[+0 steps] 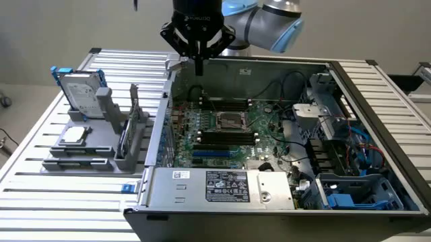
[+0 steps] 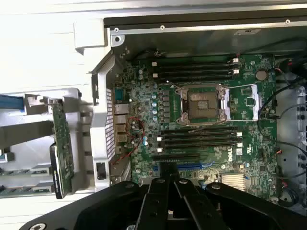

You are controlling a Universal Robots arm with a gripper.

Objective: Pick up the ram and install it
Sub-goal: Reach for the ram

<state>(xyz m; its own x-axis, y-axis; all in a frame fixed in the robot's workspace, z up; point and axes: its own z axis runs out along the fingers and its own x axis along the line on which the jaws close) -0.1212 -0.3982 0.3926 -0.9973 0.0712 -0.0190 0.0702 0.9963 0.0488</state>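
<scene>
Pincer [image 1: 199, 72] pinched narrow, nothing in it, hanging above the open computer case [image 1: 377, 146] at its far wall, toward the exterior view's left. Ram [image 1: 124, 137] not picked: stands on edge in grey holder [image 1: 81, 164] on worktop [image 1: 60, 212], just beside the case, exterior view's left.

A plain, pale grey-beige wall [image 1: 81, 22] is running across the back, evenly lit, with no hard shadows falling on it. A table [image 1: 47, 212] of silvery ribbed metal slats is filling the foreground and reaching out to both sides, catching soft light. At the exterior view's left a strip of beige floor [image 1: 23, 108] is showing, with what may be a dark cable [image 1: 5, 138] trailing over it.
</scene>
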